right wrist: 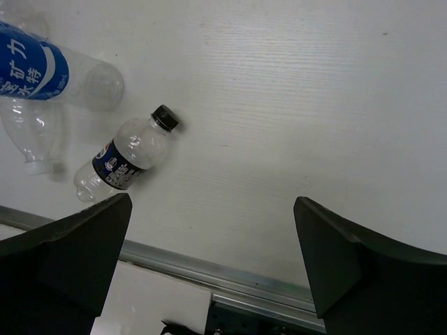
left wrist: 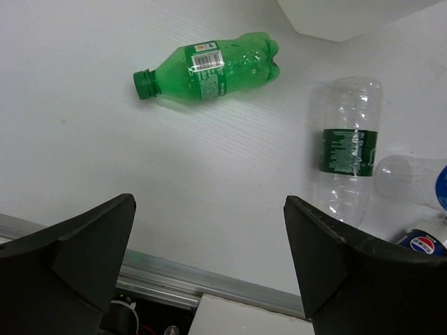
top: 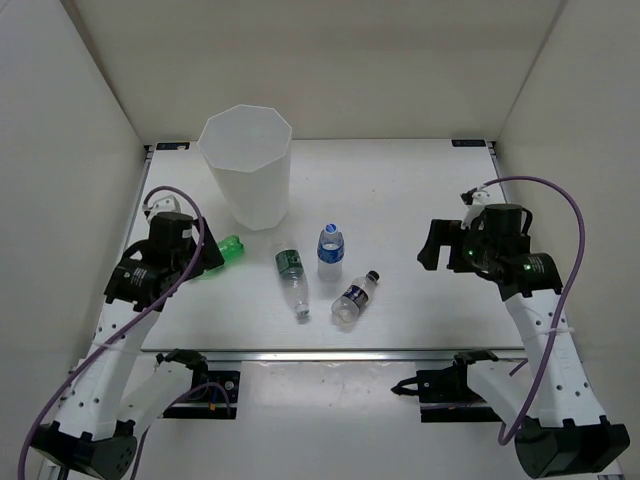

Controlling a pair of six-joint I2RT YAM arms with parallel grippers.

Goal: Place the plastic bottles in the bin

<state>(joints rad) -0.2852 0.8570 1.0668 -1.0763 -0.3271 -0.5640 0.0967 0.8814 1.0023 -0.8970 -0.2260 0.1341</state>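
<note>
White table [top: 420, 190] | 4 plastic bottles [top: 291, 266] | 1 bin [top: 246, 170] | left and right jaws apart

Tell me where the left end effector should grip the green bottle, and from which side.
Grip the green bottle around its labelled middle, coming from above. It lies on its side, so the open left end effector should probably close across its body, not along it.

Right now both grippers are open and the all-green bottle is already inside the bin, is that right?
Not quite. The all-green bottle is not inside the bin; it lies on its side on the table beside it, as the left wrist view shows. The left gripper and right gripper are indeed open.
</note>
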